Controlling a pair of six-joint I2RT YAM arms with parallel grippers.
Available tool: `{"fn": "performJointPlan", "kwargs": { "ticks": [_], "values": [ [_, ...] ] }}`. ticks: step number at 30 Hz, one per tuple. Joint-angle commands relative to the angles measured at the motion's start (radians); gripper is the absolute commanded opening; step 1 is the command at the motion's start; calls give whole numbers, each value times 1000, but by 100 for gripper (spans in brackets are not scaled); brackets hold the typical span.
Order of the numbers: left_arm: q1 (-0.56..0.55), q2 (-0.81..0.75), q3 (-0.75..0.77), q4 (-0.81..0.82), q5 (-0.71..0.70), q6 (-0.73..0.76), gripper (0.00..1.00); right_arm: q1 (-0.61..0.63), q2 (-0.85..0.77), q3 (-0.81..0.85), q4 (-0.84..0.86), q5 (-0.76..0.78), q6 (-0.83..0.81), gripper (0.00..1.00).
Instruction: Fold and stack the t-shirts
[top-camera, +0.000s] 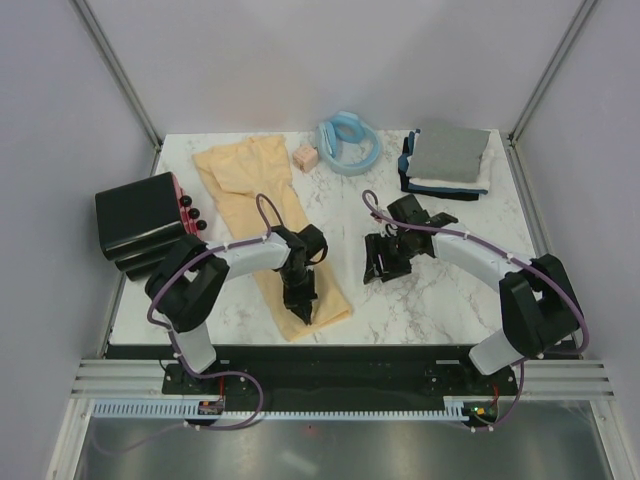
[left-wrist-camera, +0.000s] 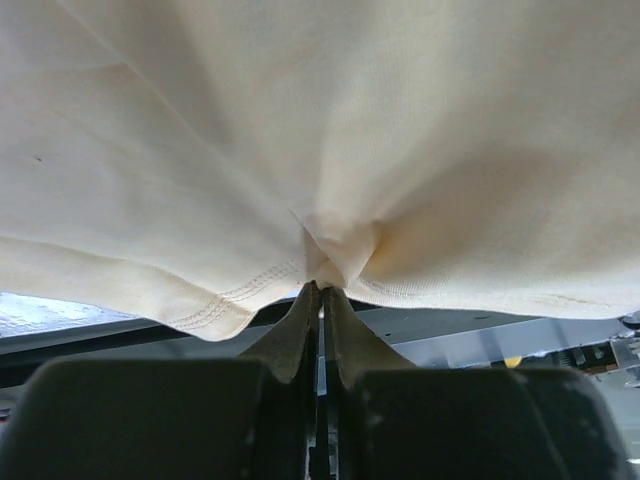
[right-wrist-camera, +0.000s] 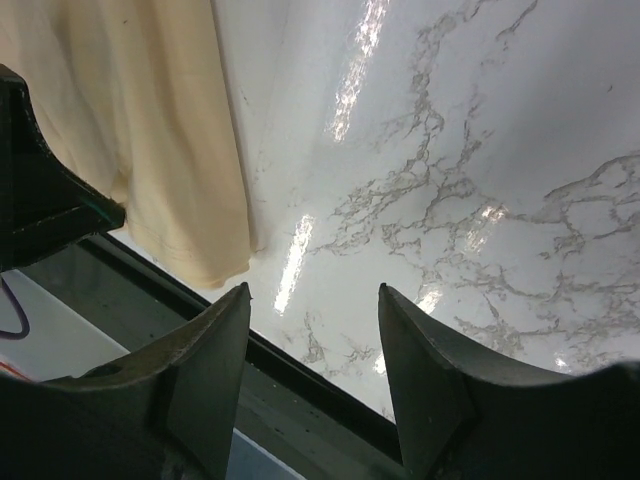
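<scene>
A long pale yellow-cream t-shirt (top-camera: 255, 195) lies folded in a narrow strip down the left half of the marble table (top-camera: 440, 300). My left gripper (top-camera: 303, 312) is shut on its near hem, and the pinched cloth (left-wrist-camera: 335, 262) bunches right at the fingertips in the left wrist view. At the back right stands a pile of folded t-shirts (top-camera: 447, 160), grey on top, white and dark navy below. My right gripper (top-camera: 378, 268) hangs open over bare marble mid-table, nothing between its fingers (right-wrist-camera: 225, 330). The cream shirt (right-wrist-camera: 150, 130) shows at the left of the right wrist view.
A black box with a pink-red side (top-camera: 145, 222) sits at the table's left edge. A light blue ring-shaped thing (top-camera: 350, 140) and a small pink block (top-camera: 305, 157) lie at the back. The table's front edge (right-wrist-camera: 300, 365) runs nearer me than the right gripper.
</scene>
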Motion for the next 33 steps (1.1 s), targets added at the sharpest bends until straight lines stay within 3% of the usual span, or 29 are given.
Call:
{"fn": "performJointPlan", "kwargs": {
  "ticks": [1,5,8,14,21,28,33],
  "values": [
    [2,-1,26,-43,-12,0,13,0,4,34,-10,-21,3,62],
    [4,-107,83,-73,-26,20,33,0,26,65,-20,-7,0,62],
    [10,-147,128,-124,-41,40,38,0,37,62,-18,-8,1,63],
    [70,-243,161,-138,-144,61,38,-1,14,-14,32,-143,70,65],
    [127,-136,142,-17,-131,149,36,-1,-101,-237,394,-309,432,70],
    [127,-47,171,8,-144,198,33,-1,-189,-330,488,-326,618,72],
    [134,-59,171,5,-149,227,32,-18,-221,-499,793,-314,968,73]
  ]
}}
